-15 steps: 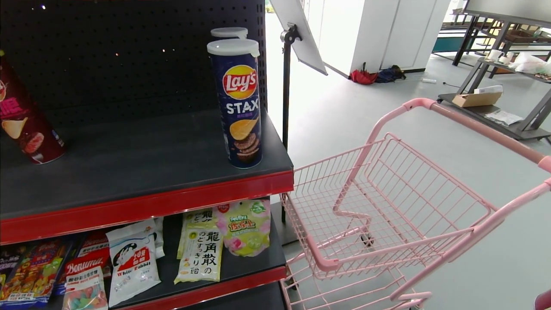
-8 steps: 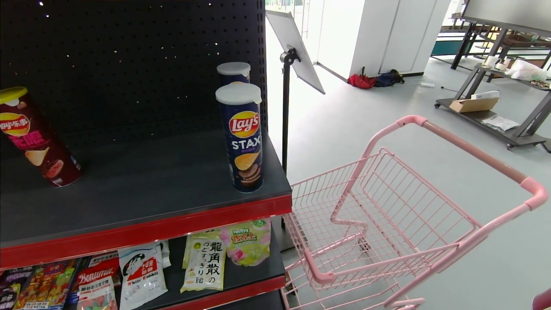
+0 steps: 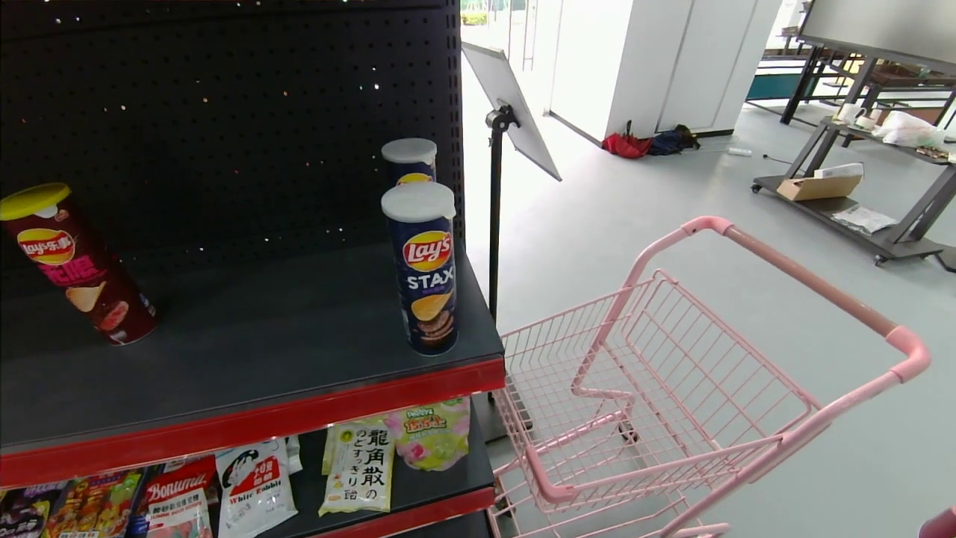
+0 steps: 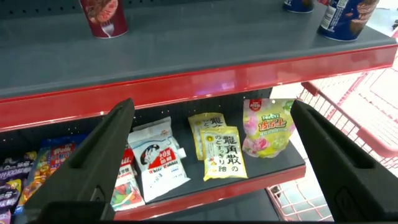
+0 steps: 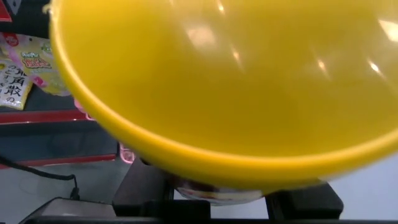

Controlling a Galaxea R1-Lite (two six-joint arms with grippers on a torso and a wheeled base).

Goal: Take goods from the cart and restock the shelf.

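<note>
Right tool (image 5: 217,193) gripped yellow-lidded chip can (image 5: 217,81) at body. Can was likely light, stiff but thin-walled, smooth: hold mid-body, moderate squeeze. Left tool (image 4: 212,109) stood open.

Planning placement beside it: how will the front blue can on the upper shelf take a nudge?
The blue can is tall, narrow and upright: it probably tips easily, then rolls. It stands close to the shelf's red front edge, so it might fall off.
</note>
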